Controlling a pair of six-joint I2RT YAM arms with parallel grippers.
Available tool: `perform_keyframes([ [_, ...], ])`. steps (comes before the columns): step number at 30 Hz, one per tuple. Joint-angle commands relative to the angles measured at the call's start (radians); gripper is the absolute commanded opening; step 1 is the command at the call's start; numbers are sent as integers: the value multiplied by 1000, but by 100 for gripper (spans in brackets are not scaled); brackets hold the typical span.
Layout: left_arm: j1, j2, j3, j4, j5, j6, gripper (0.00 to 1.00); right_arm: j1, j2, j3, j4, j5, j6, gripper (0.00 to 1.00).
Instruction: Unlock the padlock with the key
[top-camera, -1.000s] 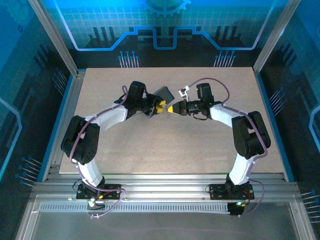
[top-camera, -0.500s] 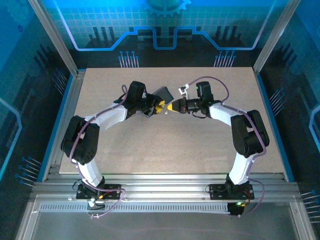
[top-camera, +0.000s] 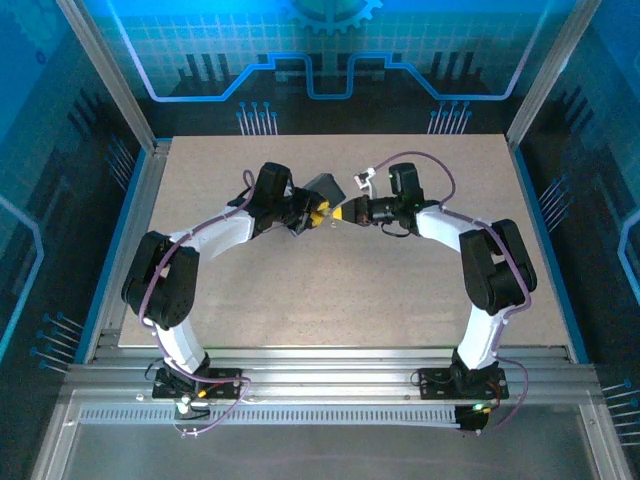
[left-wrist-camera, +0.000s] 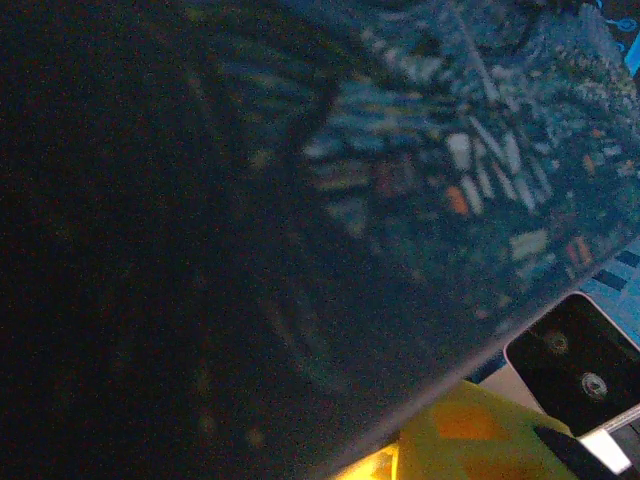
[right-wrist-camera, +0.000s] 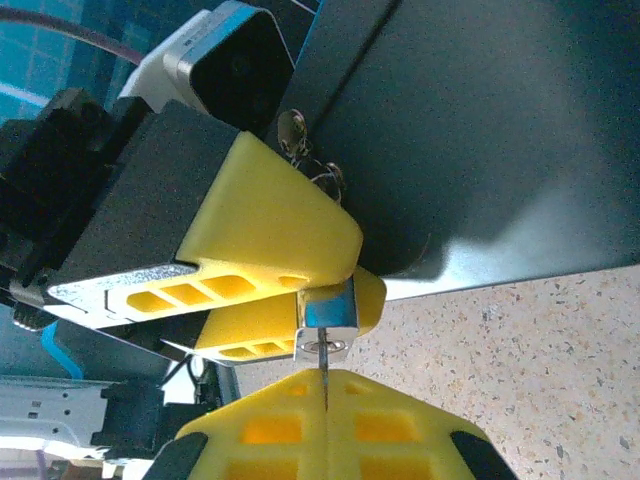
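In the right wrist view the small silvery padlock (right-wrist-camera: 326, 322) is clamped between the yellow fingers (right-wrist-camera: 270, 235) of my left gripper, its keyhole end facing the camera. The thin key (right-wrist-camera: 325, 362) runs from the padlock's keyhole down into my right gripper (right-wrist-camera: 325, 388), whose yellow fingers are shut on it. In the top view my left gripper (top-camera: 317, 213) and right gripper (top-camera: 340, 213) meet tip to tip at mid-table. The padlock's shackle hangs from a ring fitting (right-wrist-camera: 300, 140) on the dark box (right-wrist-camera: 480, 130).
The dark blue patterned box (top-camera: 323, 187) stands tilted just behind the left gripper and looms close in the left wrist view (left-wrist-camera: 300, 200). Speckled tabletop (top-camera: 330, 290) lies open in front of both arms. Aluminium frame rails (top-camera: 140, 200) border the table.
My right gripper has crept left with the key, closing the gap to the left gripper's tips. The left arm and box have stayed put.
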Motion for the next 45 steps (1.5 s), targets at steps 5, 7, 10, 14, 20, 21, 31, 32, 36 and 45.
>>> perform_keyframes([
  [5,-43,-41,24,36,122,15,0,63,-37,-8,182,69,-13,0],
  [7,-43,-46,21,28,125,19,0,60,-41,-7,185,72,-9,0],
  [10,-45,-50,10,31,125,11,0,59,-39,-4,241,53,41,0],
  [14,-55,-47,12,32,120,3,0,75,-27,10,278,55,87,0],
  [20,-63,-44,-4,18,91,-31,0,118,-54,16,225,122,31,0],
  [21,-64,-45,-4,18,87,-38,0,127,-53,26,189,133,6,0],
  [31,-70,-43,16,24,77,-76,0,151,-47,-26,287,164,21,2],
  [32,-67,-51,11,16,71,-72,0,147,-49,-19,268,163,13,4],
  [36,-35,-85,-19,-45,31,-40,0,102,-86,-50,220,152,-12,16],
  [45,-12,-82,-29,-65,17,-33,0,-4,-204,-154,138,132,-65,32],
])
